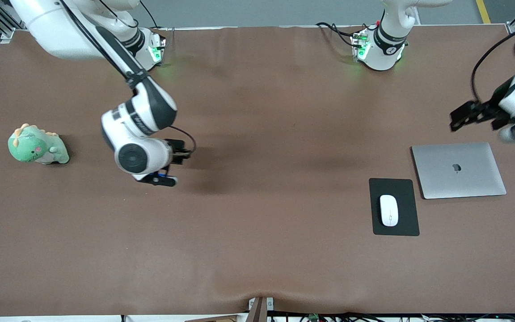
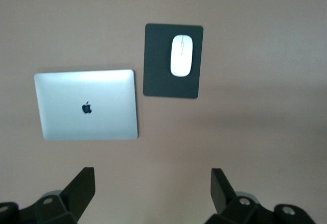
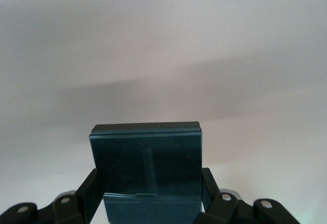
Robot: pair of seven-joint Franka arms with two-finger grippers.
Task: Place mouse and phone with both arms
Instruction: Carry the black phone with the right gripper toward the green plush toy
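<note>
The white mouse (image 1: 389,210) (image 2: 181,55) lies on a black mouse pad (image 1: 394,188) (image 2: 158,81) toward the left arm's end of the table. The phone (image 3: 147,157), a glossy black slab, stands between the fingers of my right gripper (image 3: 148,183) (image 1: 181,154), which is shut on it. That gripper hangs over bare table toward the right arm's end. My left gripper (image 1: 456,117) (image 2: 153,183) is open with nothing between its fingers. It hangs over the table beside the laptop, apart from the mouse.
A shut silver laptop (image 1: 458,170) (image 2: 87,104) lies beside the mouse pad, a little farther from the front camera. A green dinosaur plush (image 1: 37,145) sits at the right arm's end. The table (image 1: 257,246) has a brown cover.
</note>
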